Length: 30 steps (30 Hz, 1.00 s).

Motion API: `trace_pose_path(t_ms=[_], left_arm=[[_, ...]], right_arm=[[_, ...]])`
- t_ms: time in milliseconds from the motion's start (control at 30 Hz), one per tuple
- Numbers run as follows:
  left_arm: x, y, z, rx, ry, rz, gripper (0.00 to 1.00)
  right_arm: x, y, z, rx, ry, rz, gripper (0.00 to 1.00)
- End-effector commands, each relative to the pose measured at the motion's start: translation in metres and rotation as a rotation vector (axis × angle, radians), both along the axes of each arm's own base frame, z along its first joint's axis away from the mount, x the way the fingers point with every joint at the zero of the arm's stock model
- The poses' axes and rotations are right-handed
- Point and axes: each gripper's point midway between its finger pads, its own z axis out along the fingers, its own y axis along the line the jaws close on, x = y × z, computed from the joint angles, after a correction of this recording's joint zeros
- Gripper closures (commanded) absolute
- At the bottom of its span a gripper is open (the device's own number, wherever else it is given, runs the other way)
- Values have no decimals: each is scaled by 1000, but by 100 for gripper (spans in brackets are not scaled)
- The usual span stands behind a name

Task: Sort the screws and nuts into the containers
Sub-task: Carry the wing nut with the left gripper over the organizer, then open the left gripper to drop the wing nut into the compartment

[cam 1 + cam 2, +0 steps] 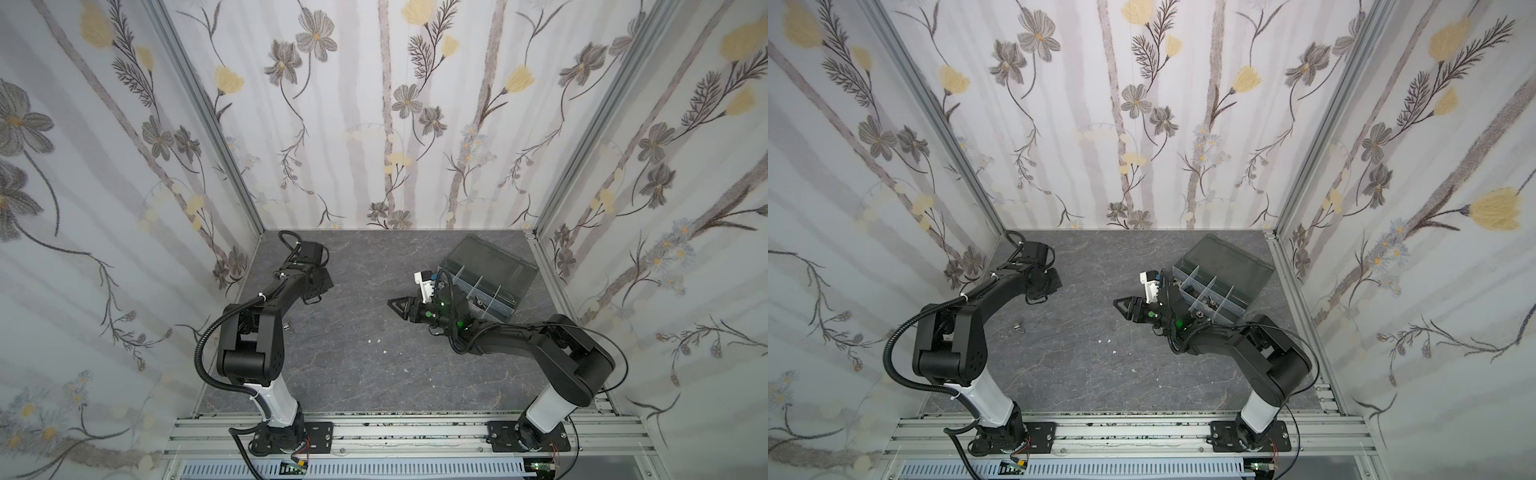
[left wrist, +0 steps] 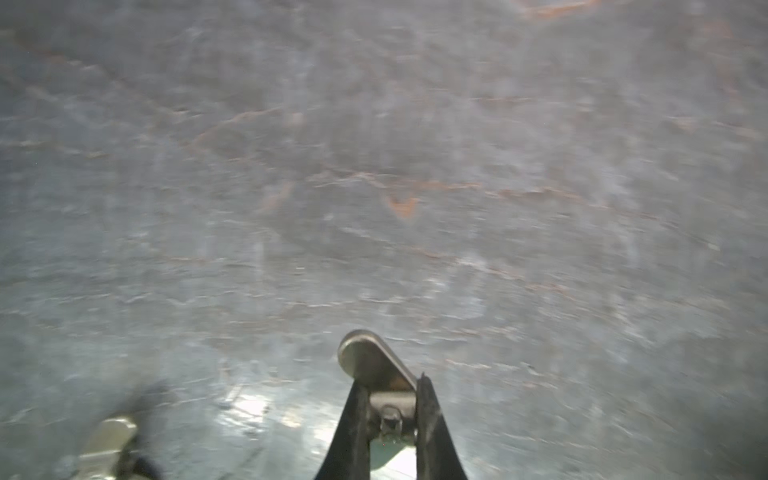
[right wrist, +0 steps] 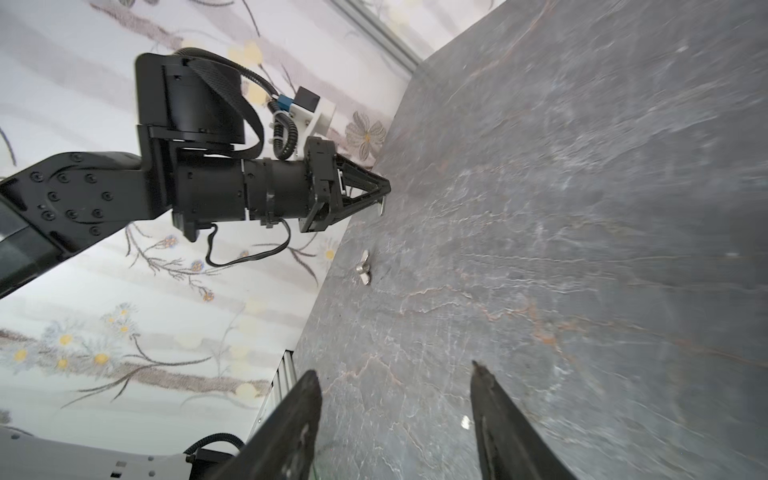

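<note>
My left gripper [image 2: 391, 382] is shut on a silver wing-shaped nut [image 2: 365, 353], whose flat wing sticks out past the fingertips. It hangs well above the grey table at the far left, seen in both top views [image 1: 312, 297] [image 1: 1038, 296] and the right wrist view [image 3: 384, 195]. A second silver wing nut [image 1: 286, 328] [image 1: 1017, 328] [image 3: 365, 273] [image 2: 108, 440] lies on the table beside the left arm. My right gripper [image 1: 390, 304] [image 1: 1118, 303] [image 3: 395, 374] stands open and empty near mid-table. Behind it sits the open grey container box [image 1: 509, 311] [image 1: 1241, 309], with small dark pieces in its compartments. No screws are clearly visible.
The box's smoky lid [image 1: 498, 259] [image 1: 1229, 257] leans open toward the back right corner. A few tiny white specks [image 1: 385, 352] lie mid-table. Papered walls close in the table on three sides, and a metal rail [image 1: 374, 432] carries both arm bases at the front.
</note>
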Motion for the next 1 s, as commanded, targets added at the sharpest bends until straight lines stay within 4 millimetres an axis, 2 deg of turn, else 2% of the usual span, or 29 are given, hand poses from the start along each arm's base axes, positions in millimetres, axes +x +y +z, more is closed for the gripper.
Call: trace_pose_path(t_ms=[0,100,167,267,367,433,533,633,767,967], left_arm=[[11,-57,18,-38,-37,-75,93],[19,-127,32,-62,-71,-184,93],[21,-178,35,-81,-84,-263,93],[19,-244,43,-126,-110,-360,93],[11,-304,49,-162,-127,-457,93],[4,-336,44,-167,-118,-506,93],[-9,-384,45,-224,-128,-577,93],[-27,-426,36,-283,-116,-644,94],[-39,-464,21,-344,-105,-686,94],[-52,-487,12,-404,-97,-716,94]], right_arm=[[0,-33,14,-47,-49,-62,41],[-2,-75,28,-87,-80,-152,40],[-3,-107,31,-125,-87,-232,39],[-5,-156,41,-142,-98,-347,39],[-9,-197,45,-149,-94,-443,39],[-10,-220,41,-161,-75,-501,39],[-12,-240,30,-159,-32,-534,39],[-14,-256,25,-129,-8,-572,39],[-15,-258,24,-126,-1,-575,39],[-17,-258,19,-130,7,-573,38]])
